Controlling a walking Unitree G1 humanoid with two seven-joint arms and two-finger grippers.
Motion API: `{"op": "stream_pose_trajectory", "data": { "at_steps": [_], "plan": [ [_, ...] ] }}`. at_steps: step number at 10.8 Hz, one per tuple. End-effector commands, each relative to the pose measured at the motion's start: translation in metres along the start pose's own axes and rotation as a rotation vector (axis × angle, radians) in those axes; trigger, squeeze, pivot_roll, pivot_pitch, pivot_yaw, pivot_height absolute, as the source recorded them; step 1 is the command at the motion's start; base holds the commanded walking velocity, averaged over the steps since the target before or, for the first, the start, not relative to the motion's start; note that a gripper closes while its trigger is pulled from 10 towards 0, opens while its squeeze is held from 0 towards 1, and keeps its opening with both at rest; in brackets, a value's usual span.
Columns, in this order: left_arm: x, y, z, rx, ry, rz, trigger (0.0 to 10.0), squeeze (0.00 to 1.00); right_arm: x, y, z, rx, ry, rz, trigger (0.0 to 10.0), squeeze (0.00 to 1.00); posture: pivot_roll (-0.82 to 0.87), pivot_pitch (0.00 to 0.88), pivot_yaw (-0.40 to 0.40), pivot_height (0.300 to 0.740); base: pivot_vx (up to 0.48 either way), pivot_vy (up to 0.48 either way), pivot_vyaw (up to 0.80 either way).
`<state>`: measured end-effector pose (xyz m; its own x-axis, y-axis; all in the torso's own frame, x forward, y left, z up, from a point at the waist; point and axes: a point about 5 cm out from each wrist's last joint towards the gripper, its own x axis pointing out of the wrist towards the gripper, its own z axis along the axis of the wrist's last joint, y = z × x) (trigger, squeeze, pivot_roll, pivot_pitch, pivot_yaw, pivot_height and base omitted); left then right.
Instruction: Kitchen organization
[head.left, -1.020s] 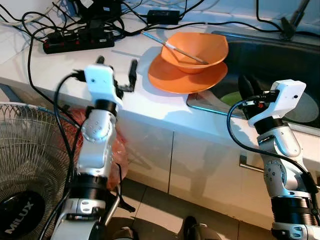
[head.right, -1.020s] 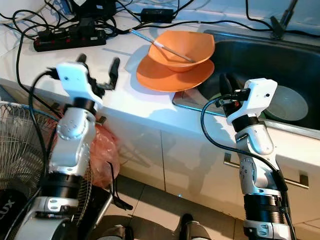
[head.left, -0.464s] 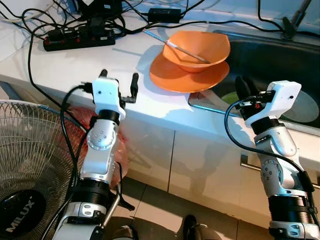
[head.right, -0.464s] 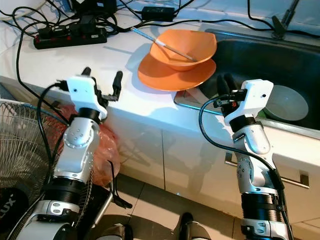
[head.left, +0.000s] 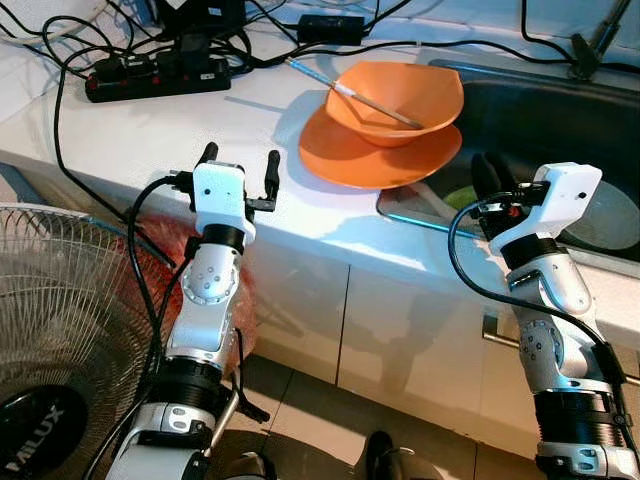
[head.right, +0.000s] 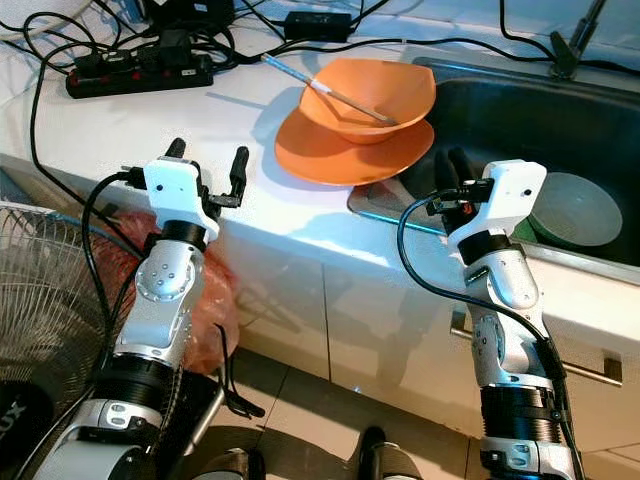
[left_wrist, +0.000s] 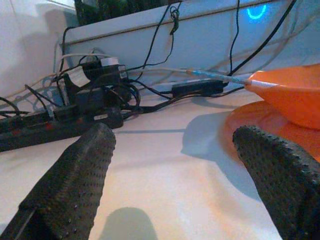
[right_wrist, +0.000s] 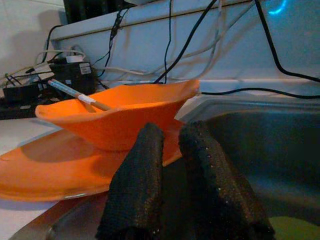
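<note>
An orange bowl sits on an orange plate on the white counter, next to the sink. A thin stick-like utensil lies across the bowl. My left gripper is open at the counter's front edge, left of the plate, with nothing between its fingers. In the left wrist view the bowl is ahead and to one side. My right gripper is shut and empty over the sink's front rim, close to the plate and bowl.
A black power strip with tangled cables lies at the back of the counter. A pale dish and something green sit in the sink. A standing fan and a red bag are at lower left, before the cabinets.
My left gripper has dropped a little and shifted slightly right along the counter edge, still open. The right gripper has hardly moved.
</note>
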<state>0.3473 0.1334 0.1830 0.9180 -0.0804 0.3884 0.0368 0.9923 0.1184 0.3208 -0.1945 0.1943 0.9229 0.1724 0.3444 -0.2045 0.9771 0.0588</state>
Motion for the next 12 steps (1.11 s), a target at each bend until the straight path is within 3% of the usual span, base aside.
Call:
{"op": "stream_pose_trajectory", "data": {
  "at_steps": [1,3,12],
  "plan": [
    [0.0006,-0.0014,-0.0002,0.004,-0.002,0.003,10.0,0.00,0.0018,-0.0006,0.0013,-0.005,-0.009,-0.009,10.0,0.00,-0.02,0.164,0.032,0.740,0.000,0.000,0.00],
    [0.0003,-0.0020,-0.0002,0.002,-0.005,0.001,10.0,0.00,0.0018,-0.0011,0.0011,-0.006,-0.003,-0.014,10.0,0.00,-0.02,0.170,0.032,0.740,0.000,0.000,-0.27],
    [0.0008,-0.0020,0.0038,0.008,-0.029,0.001,10.0,0.00,0.0023,0.0013,0.0003,-0.004,-0.007,0.003,10.0,0.00,-0.01,0.157,0.036,0.740,0.000,0.000,-0.67]
  ]
}}
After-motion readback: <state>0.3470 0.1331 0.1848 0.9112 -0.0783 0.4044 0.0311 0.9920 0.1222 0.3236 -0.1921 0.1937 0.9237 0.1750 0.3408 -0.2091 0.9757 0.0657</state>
